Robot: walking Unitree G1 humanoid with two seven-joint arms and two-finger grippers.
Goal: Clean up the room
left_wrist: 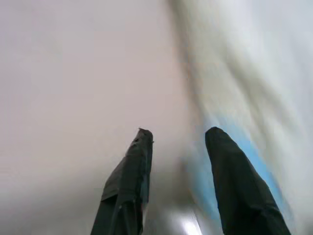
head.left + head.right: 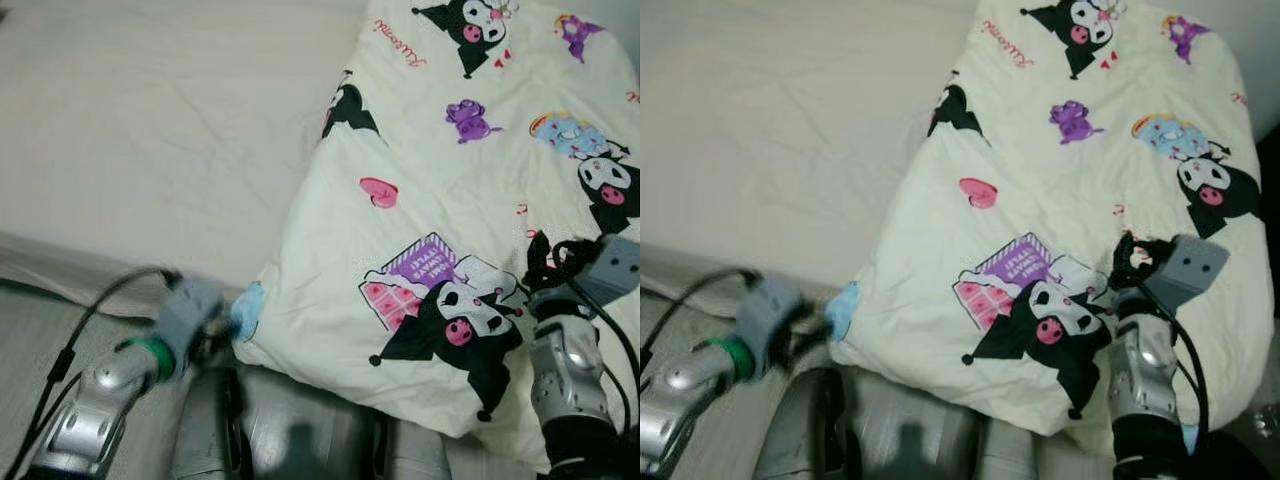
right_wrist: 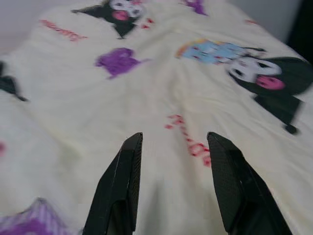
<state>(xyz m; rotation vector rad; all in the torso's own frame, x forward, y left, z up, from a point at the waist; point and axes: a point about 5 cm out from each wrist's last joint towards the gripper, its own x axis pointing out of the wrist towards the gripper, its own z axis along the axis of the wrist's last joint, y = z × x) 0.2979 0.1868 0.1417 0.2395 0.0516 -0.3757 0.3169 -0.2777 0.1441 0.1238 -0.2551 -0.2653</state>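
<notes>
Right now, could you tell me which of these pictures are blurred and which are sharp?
Both eye views: the left gripper is smeared, the blanket prints fairly crisp. Left wrist view: soft throughout, the sheet featureless. Right wrist view: the right gripper is sharp, with far prints slightly soft.

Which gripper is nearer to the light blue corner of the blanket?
Left. The left gripper is right at the light blue corner, fingers open; the right gripper hovers over the blanket's middle.

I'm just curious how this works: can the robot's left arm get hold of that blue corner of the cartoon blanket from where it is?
Probably yes. The left gripper is open right at the blanket's blue corner, and nothing lies between them.
</notes>
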